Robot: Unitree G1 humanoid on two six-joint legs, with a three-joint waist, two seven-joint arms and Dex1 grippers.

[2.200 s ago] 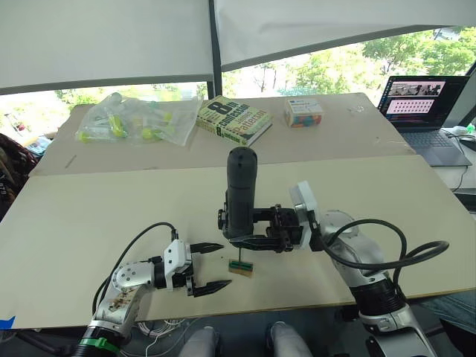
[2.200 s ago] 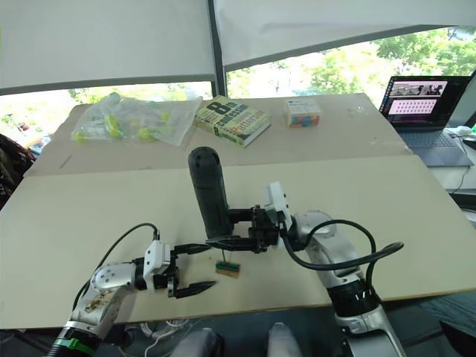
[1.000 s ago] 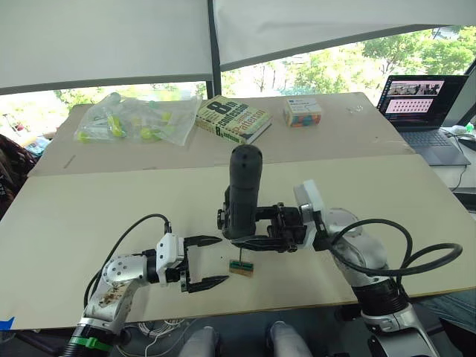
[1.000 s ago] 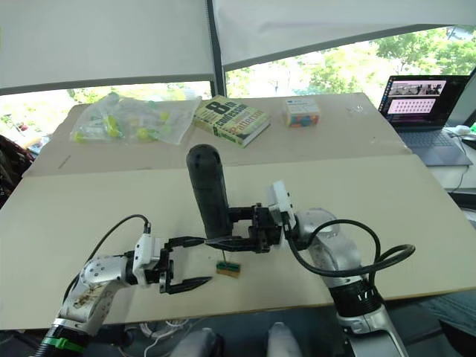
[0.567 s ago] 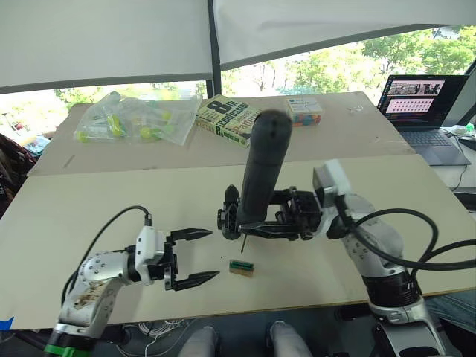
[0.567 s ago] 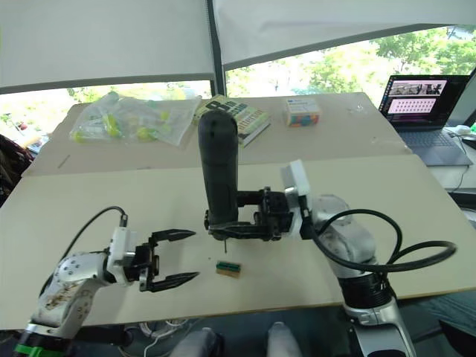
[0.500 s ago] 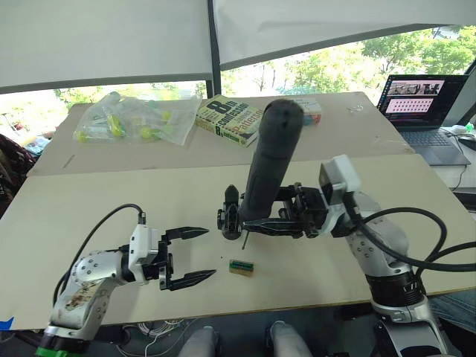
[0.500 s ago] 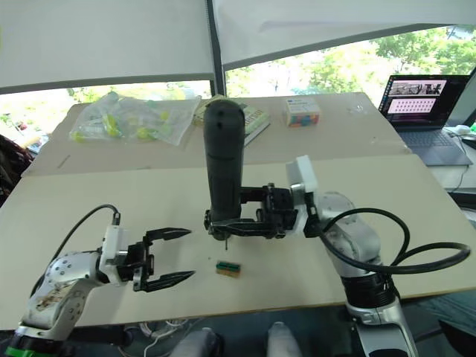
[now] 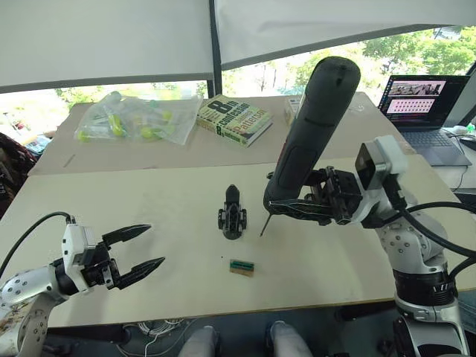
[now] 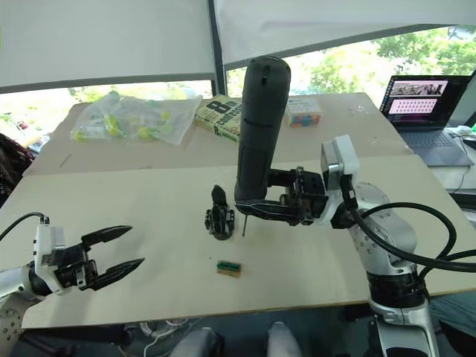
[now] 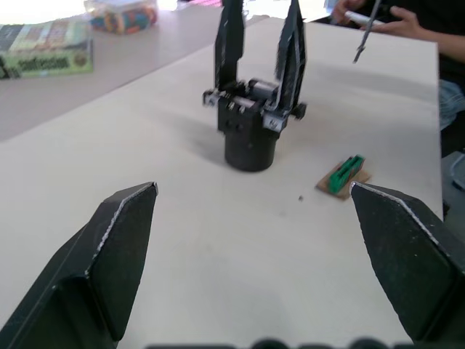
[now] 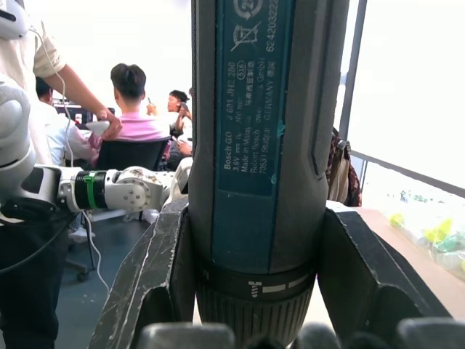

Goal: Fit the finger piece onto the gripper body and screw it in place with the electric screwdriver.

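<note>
The gripper body (image 9: 233,217) stands upright on the tan board, between my two arms. Two black tapered finger pieces (image 11: 293,51) rise from its top, seen close in the left wrist view. My right gripper (image 9: 288,209) is shut on the lower end of the electric screwdriver (image 9: 311,130). The tool is tilted, and its thin bit (image 9: 263,227) hangs in the air just to the right of the body, not touching it. My left gripper (image 9: 152,245) is open and empty near the board's front left edge, far from the body.
A small tan-and-green block (image 9: 241,265) lies in front of the gripper body. At the back are a bag of small parts (image 9: 134,119), a book (image 9: 233,119) and a colourful box (image 10: 301,111). A laptop (image 9: 424,104) sits far right. People stand and sit behind my left arm.
My right gripper has lifted the screwdriver off the small tan-and-green block and carried it up and to the right. My left gripper has drawn back to the left, away from the body.
</note>
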